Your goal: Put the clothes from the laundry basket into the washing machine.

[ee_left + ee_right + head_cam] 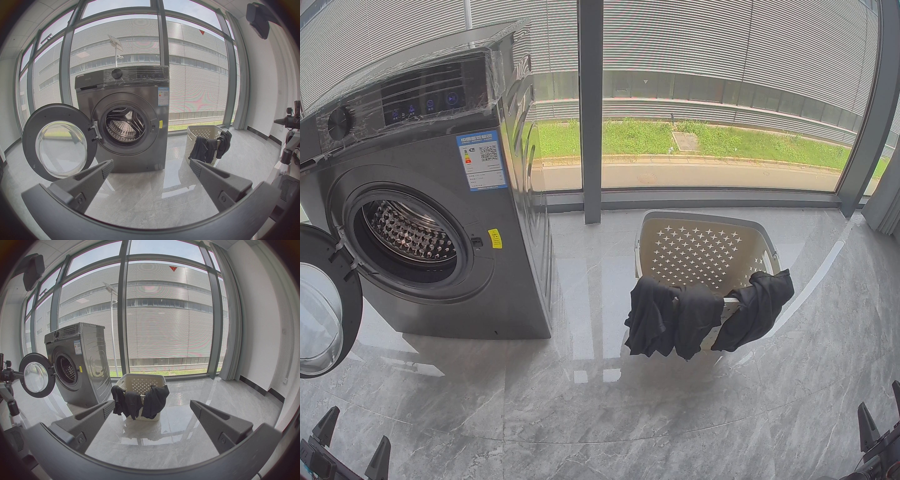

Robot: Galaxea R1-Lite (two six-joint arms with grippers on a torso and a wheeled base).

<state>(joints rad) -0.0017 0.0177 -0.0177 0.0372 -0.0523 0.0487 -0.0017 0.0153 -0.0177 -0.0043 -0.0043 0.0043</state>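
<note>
Left gripper and right gripper gape empty, clothes well ahead on basket rim.

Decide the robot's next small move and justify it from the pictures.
Probably advance the right gripper toward the black clothes draped over the laundry basket rim: it is open, short of them, and the washing machine door stands open.

Your left gripper sits low and close to you on your left side, pointing forward, its fingers spread wide and empty. Your right gripper mirrors it on your right, fingers likewise wide apart and empty
</note>
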